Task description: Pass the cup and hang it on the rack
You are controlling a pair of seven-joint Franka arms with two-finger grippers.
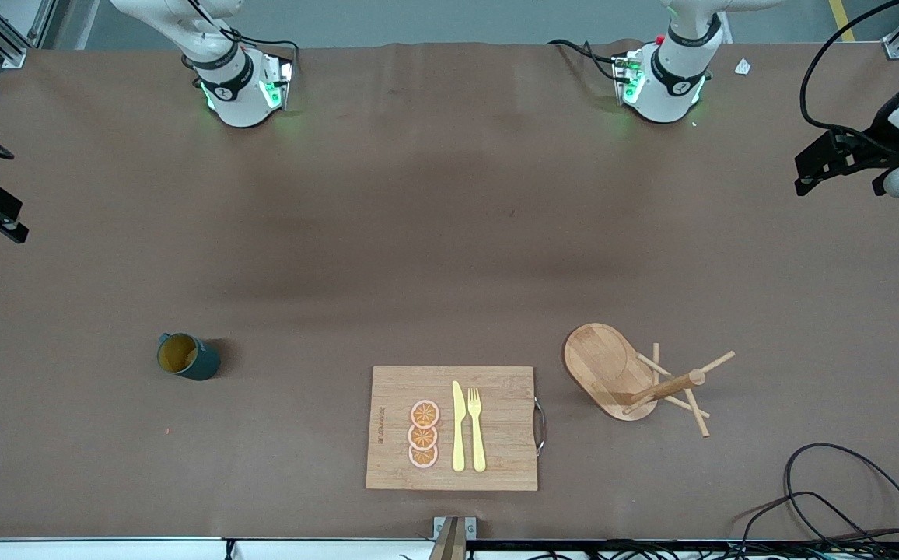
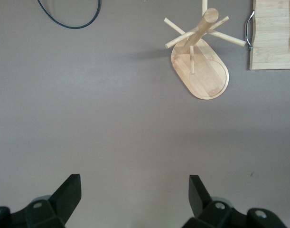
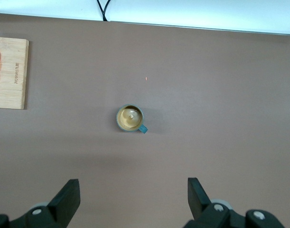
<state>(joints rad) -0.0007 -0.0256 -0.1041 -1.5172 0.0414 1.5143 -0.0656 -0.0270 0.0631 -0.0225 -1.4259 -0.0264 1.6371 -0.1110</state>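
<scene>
On the table, the cup [image 1: 187,357] stands toward the right arm's end and the rack [image 1: 630,376] toward the left arm's, while the left gripper [image 2: 134,198] and right gripper [image 3: 133,198] hang high above them with fingers spread wide, holding nothing.

We see two white arms [image 1: 236,85] [image 1: 671,78] with rounded bases, each ringed by a black band and lit green low at the sides. Black cables trail from both bases. Our left gripper [image 2: 135,202] and right gripper [image 3: 134,202] have black, wedge-shaped fingers with small silver screws at the knuckles.
</scene>
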